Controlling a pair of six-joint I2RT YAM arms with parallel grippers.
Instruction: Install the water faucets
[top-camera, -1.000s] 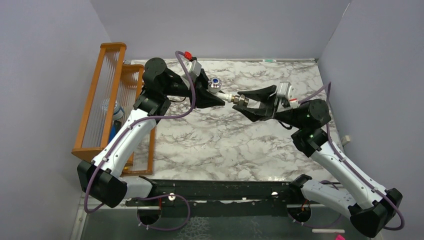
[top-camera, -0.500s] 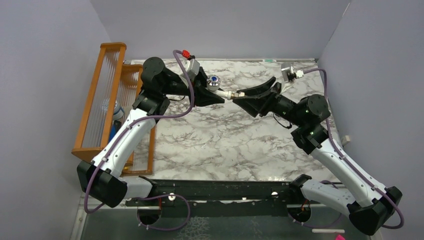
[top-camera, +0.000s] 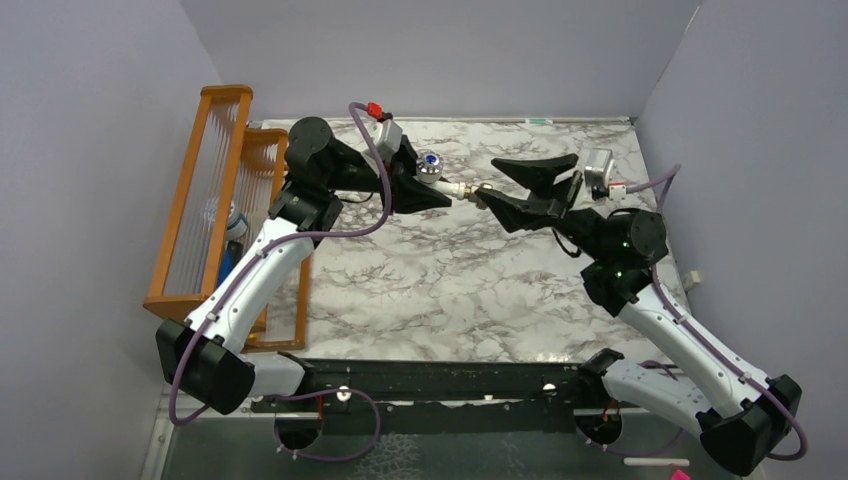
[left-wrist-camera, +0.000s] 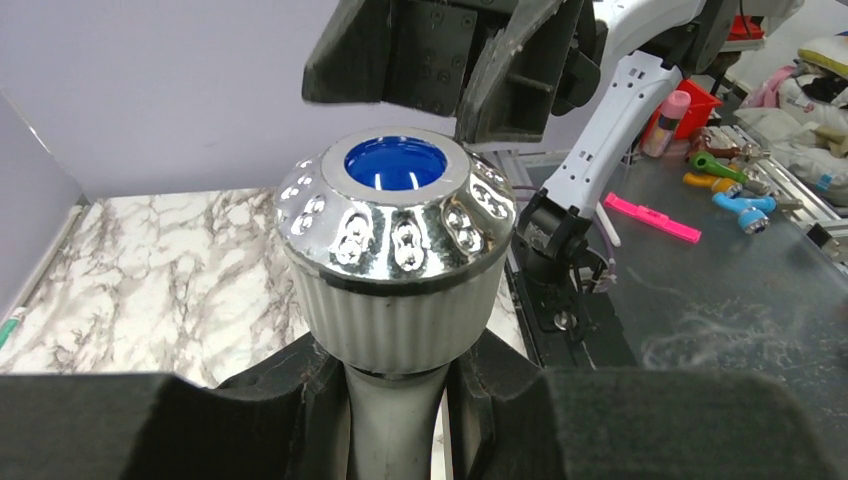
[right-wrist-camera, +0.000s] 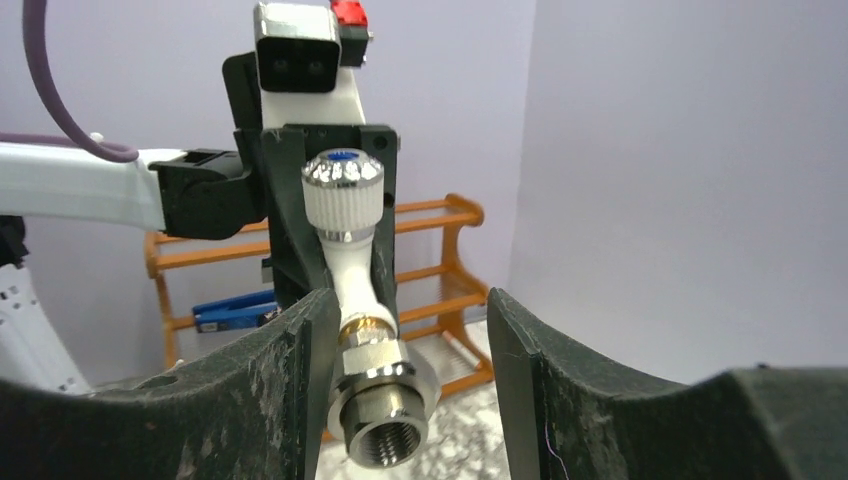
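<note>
Upper centre above the counter (top-camera: 440, 290), the left tool (top-camera: 430, 190) clenches the white tap (top-camera: 431, 164); the right tool (top-camera: 491, 184), released, straddles its nut fitting (right-wrist-camera: 383, 405). Screwing step, likely; next: close, twist.

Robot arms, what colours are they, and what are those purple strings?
The left arm and right arm are white tubes with rounded black joints. Purple cables run to white camera boxes. The left gripper and right gripper have black wedge-shaped fingers.

Top view looks down from behind; close wrist views face each other, sharing the tap (right-wrist-camera: 345, 215).
</note>
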